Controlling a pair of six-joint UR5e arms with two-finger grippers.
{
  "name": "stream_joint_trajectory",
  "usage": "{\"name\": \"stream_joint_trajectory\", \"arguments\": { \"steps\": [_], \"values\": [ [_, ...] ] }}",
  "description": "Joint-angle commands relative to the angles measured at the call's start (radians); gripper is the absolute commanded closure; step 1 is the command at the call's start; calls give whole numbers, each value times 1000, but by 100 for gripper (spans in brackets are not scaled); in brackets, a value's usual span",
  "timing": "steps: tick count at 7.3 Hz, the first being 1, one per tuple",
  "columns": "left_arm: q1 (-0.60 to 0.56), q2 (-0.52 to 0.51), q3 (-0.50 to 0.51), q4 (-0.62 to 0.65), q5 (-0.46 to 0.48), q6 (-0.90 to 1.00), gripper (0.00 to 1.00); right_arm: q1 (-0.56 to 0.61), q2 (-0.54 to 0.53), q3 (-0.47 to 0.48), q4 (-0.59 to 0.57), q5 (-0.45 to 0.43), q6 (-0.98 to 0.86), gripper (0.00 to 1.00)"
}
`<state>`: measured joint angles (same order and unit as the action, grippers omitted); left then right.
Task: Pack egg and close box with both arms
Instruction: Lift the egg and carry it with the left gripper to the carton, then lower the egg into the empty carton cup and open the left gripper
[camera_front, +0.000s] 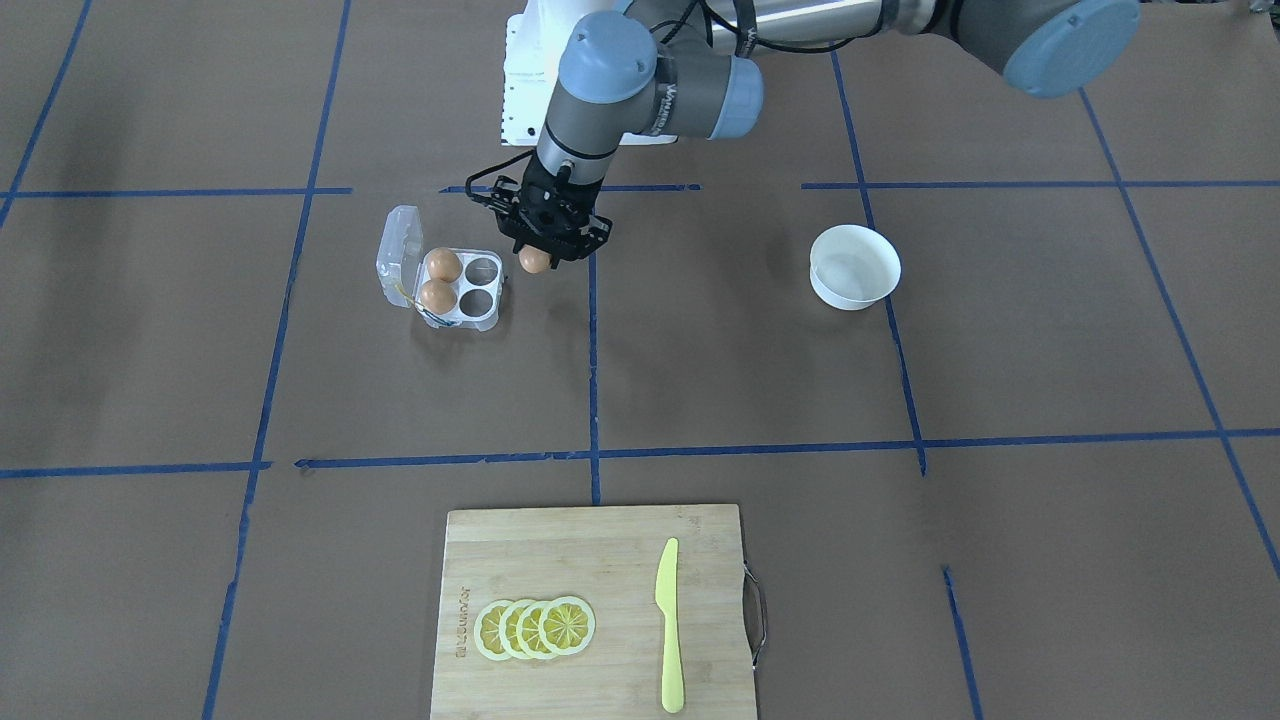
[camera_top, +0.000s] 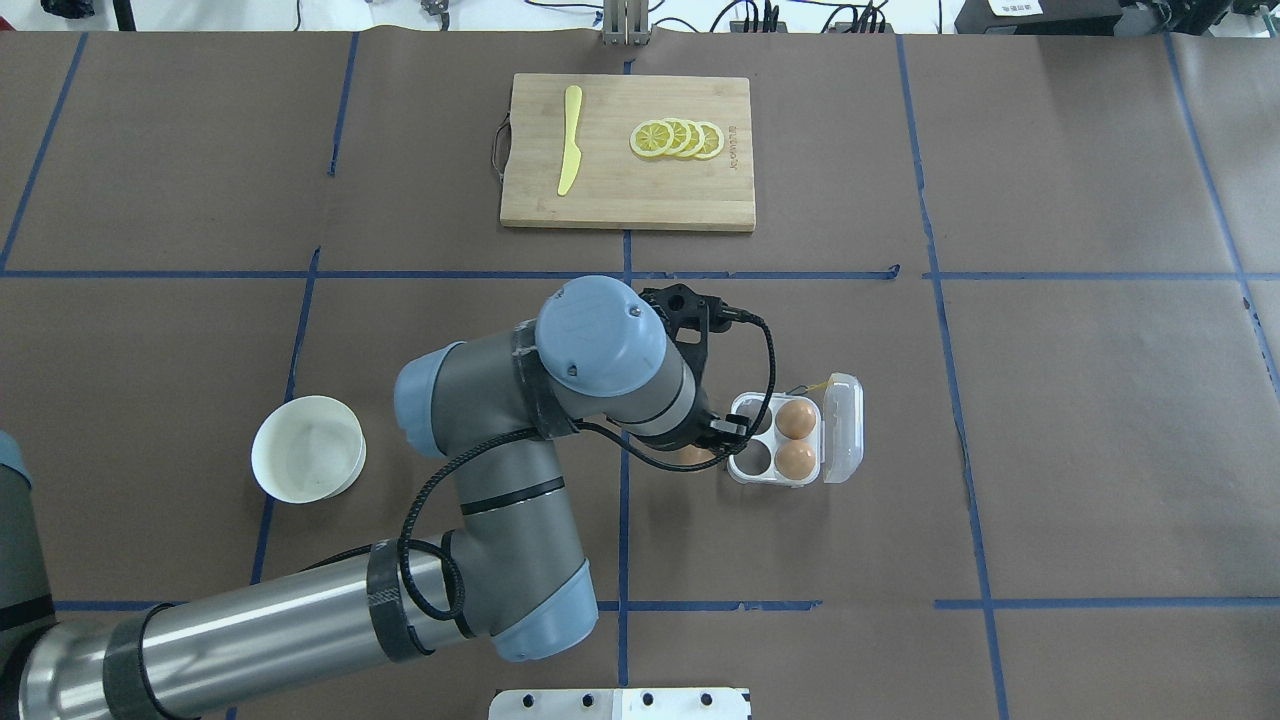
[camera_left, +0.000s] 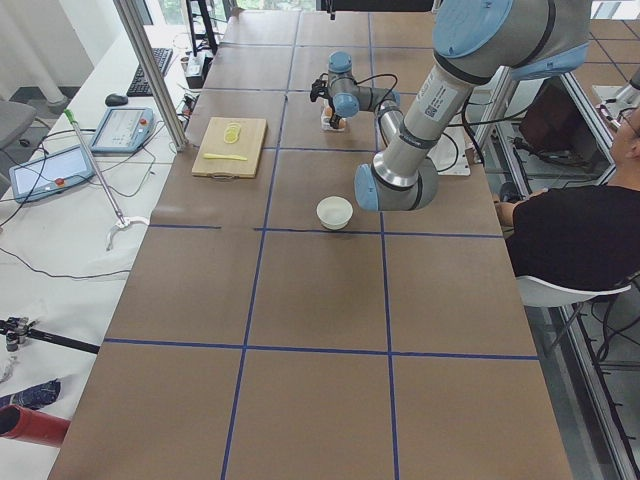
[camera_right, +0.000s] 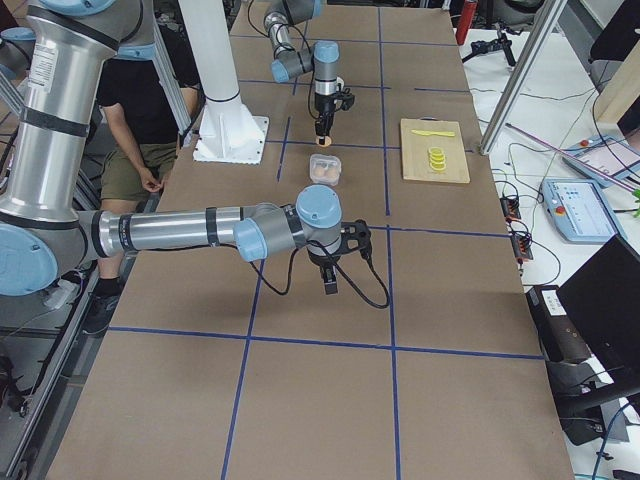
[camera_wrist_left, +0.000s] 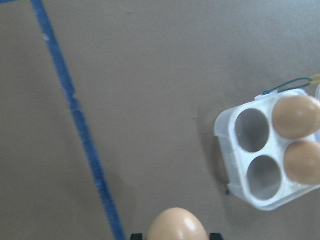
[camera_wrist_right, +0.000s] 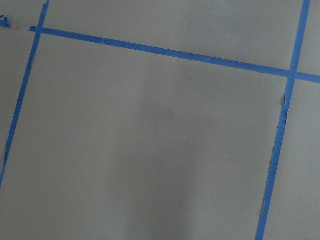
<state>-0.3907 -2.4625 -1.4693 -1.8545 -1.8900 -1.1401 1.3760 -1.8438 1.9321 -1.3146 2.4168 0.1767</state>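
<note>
Overhead, the left arm's wrist hides most of the small tan-brown egg (camera_front: 534, 262) pinched in its black two-finger gripper (camera_front: 540, 252), just beside the clear plastic four-cup egg carton (camera_front: 480, 300), whose empty cups face it, lid open beyond. The right gripper (camera_right: 330, 283) is too small to judge.

Engraved mark (camera_front: 462, 620) on cutting board (camera_front: 590, 560): too small to read.
</note>
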Motion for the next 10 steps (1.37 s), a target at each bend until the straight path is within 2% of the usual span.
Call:
{"name": "stream_joint_trajectory", "arguments": {
  "steps": [1,6,8,9,10],
  "values": [
    [30,-83,97,-2,64,-114,100,-2,0,1,1,24,1,0],
    [49,-113,118,-6,88,-231,100,0,-2,1,2,31,0,0],
    [49,-112,118,-6,88,-231,70,-2,-2,1,2,31,0,0],
    [49,-112,119,-6,89,-230,59,-2,-2,-1,0,31,0,0],
    [49,-113,124,-6,103,-228,54,-2,-2,-1,0,31,1,0]
  ]
}}
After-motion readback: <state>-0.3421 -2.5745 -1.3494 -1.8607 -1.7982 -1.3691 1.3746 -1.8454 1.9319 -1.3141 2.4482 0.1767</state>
